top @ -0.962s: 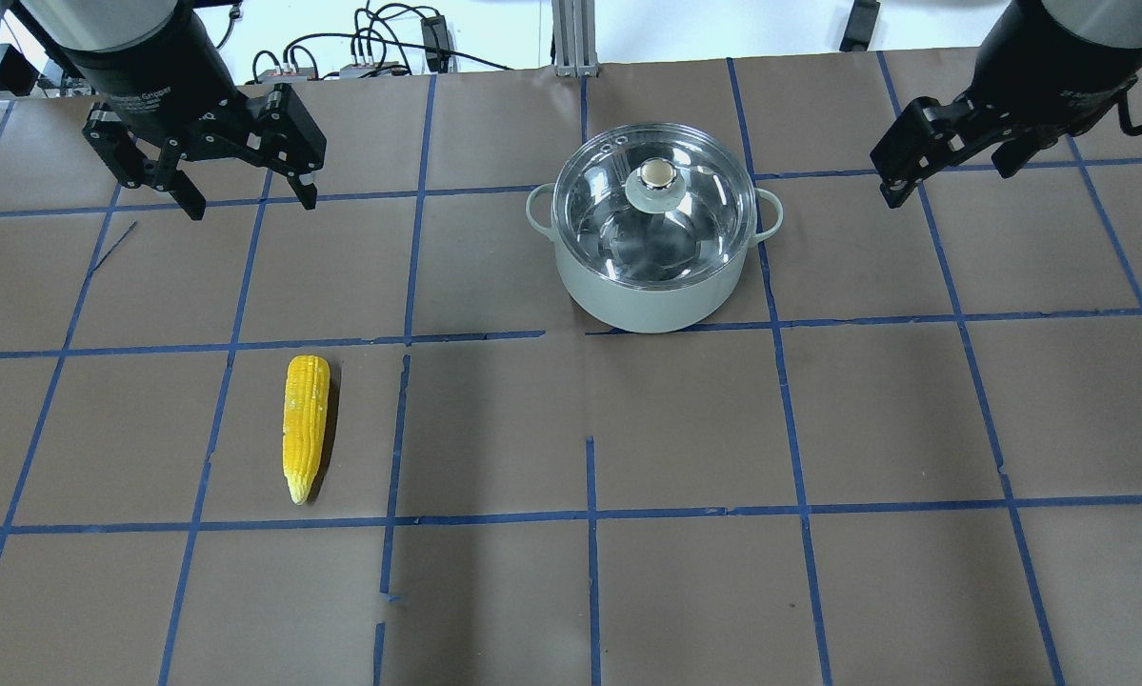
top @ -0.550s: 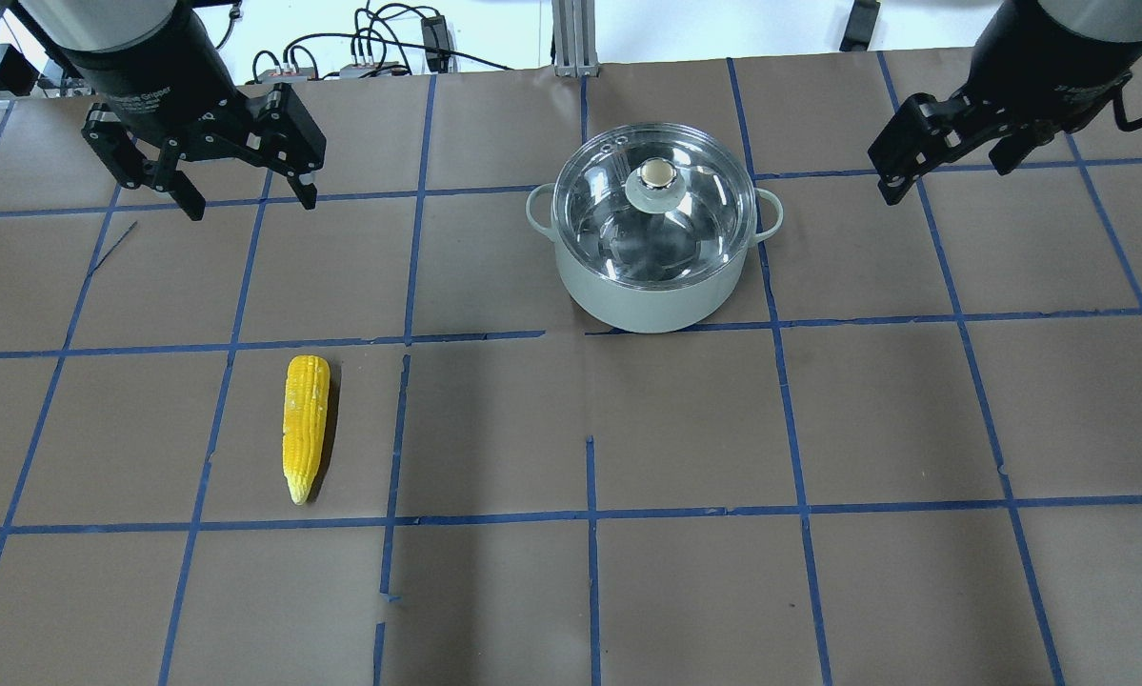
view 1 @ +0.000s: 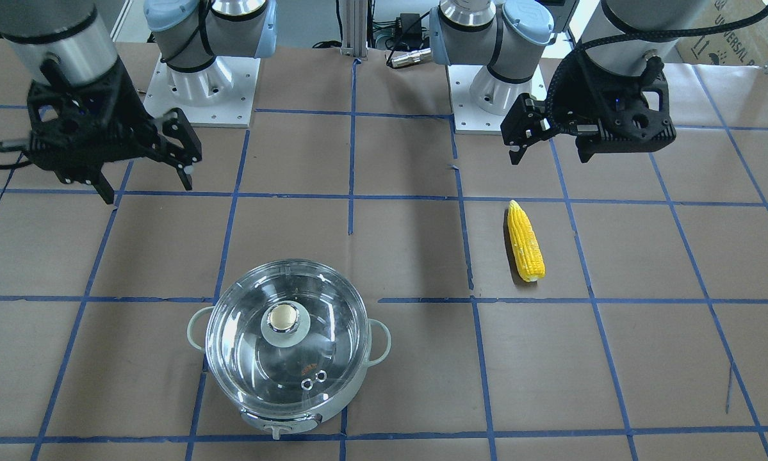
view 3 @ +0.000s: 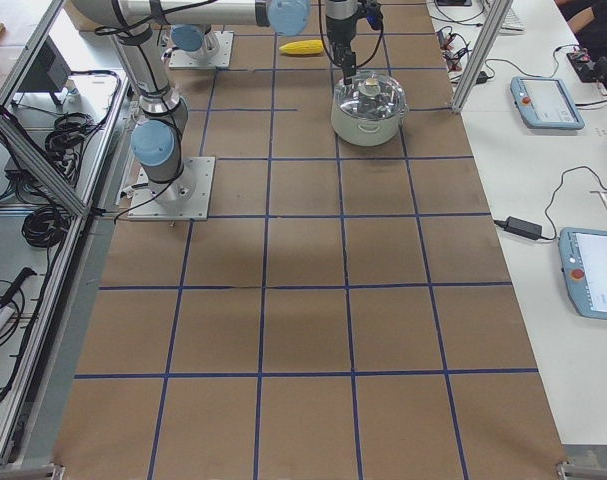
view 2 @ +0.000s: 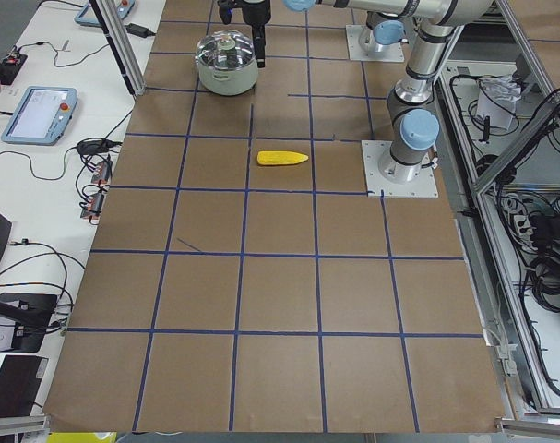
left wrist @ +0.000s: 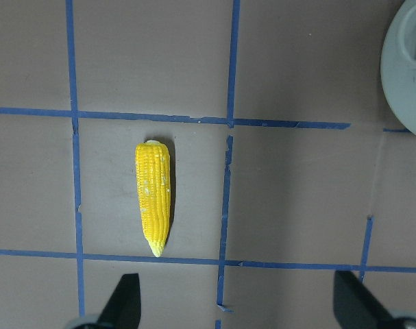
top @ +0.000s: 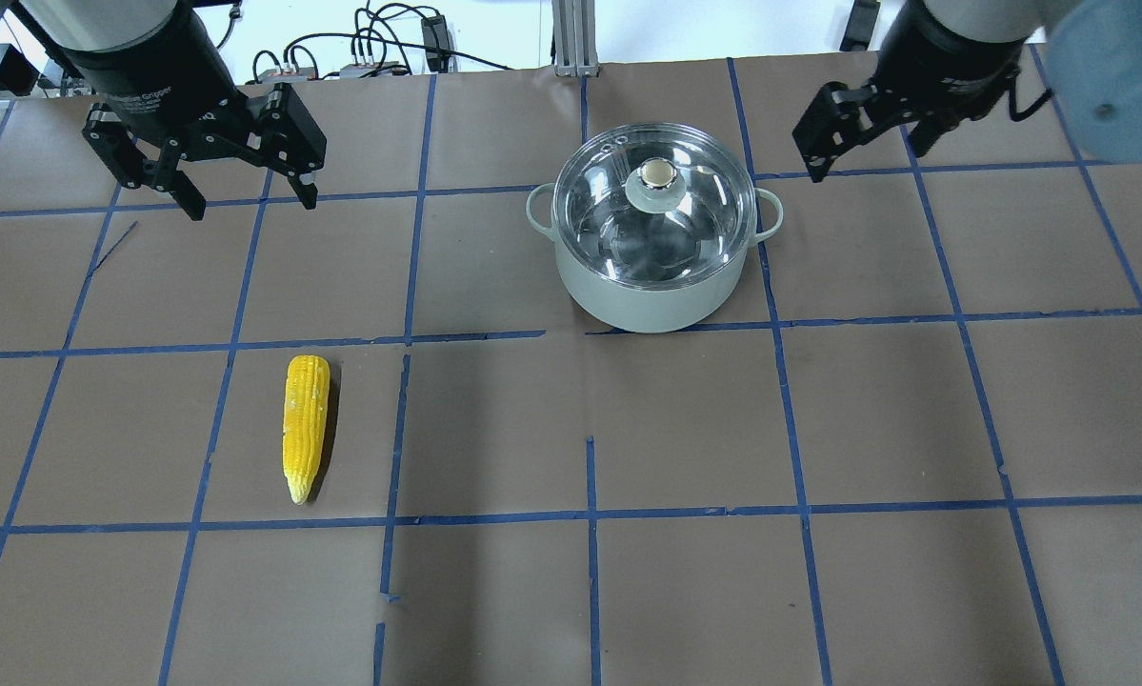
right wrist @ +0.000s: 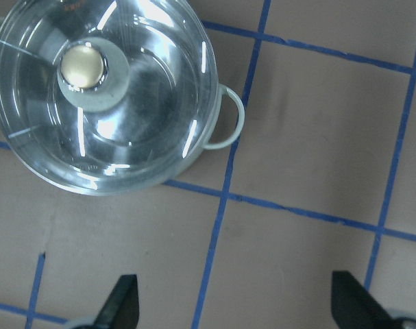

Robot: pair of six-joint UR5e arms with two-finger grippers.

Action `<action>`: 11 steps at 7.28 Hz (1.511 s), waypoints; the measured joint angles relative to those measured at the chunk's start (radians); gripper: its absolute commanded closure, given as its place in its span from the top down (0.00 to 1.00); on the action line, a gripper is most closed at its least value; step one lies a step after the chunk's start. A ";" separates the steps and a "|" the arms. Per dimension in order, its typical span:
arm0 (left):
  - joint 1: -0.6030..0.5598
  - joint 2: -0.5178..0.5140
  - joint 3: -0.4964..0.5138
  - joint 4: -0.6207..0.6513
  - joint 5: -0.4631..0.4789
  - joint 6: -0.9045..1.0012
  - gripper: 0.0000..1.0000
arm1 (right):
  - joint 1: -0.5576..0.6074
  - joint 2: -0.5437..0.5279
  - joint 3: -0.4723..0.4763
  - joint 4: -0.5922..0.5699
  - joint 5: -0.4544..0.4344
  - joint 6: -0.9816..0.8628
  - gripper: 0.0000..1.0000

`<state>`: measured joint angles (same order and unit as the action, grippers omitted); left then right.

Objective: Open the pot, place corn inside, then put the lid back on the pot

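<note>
The pot [top: 654, 286] stands at the table's far middle with the glass lid [top: 694, 214] seated on it, beige-gold knob [top: 657, 173] up. It also shows in the front view [view 1: 332, 394] and the right wrist view [right wrist: 229, 123]. The corn [top: 306, 427] lies on the table at the near left, tip toward me; it shows in the left wrist view [left wrist: 153, 195]. My left gripper [top: 251, 200] is open and empty, high over the far left. My right gripper [top: 866, 157] is open and empty, above and just right of the pot.
The table is brown paper with a blue tape grid. Cables [top: 370, 48] and an aluminium post [top: 575, 38] sit beyond its far edge. The two arm bases [view 1: 207, 83] [view 1: 496, 96] stand on the robot's side of the table.
My right gripper has moved left toward the pot, still open. The left gripper, corn, pot and lid have not moved.
</note>
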<state>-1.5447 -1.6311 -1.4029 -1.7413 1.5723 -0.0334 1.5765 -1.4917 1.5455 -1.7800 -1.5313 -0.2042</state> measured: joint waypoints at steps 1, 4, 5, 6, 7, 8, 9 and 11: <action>0.000 0.000 0.000 0.001 0.000 0.002 1.00 | 0.023 0.074 -0.016 -0.081 0.000 0.061 0.99; 0.000 -0.001 -0.001 -0.006 0.000 0.006 1.00 | 0.055 0.254 -0.143 -0.144 -0.017 0.218 0.99; 0.000 -0.002 -0.001 -0.006 0.000 0.006 1.00 | 0.090 0.301 -0.193 -0.142 -0.031 0.272 0.99; 0.000 -0.002 -0.001 -0.006 0.000 0.006 1.00 | 0.126 0.336 -0.222 -0.139 -0.048 0.329 0.99; 0.000 -0.003 -0.001 -0.005 0.000 0.006 1.00 | 0.151 0.354 -0.232 -0.138 -0.057 0.369 0.99; 0.000 -0.003 -0.001 -0.004 0.000 0.007 1.00 | 0.167 0.365 -0.234 -0.136 -0.061 0.389 0.99; 0.000 -0.003 -0.001 -0.004 0.000 0.008 1.00 | 0.179 0.376 -0.235 -0.134 -0.062 0.397 0.99; 0.000 -0.003 -0.001 -0.005 0.000 0.009 1.00 | 0.198 0.385 -0.235 -0.118 -0.062 0.404 0.98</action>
<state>-1.5447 -1.6341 -1.4042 -1.7463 1.5723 -0.0248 1.7747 -1.1066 1.3104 -1.8979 -1.5931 0.1999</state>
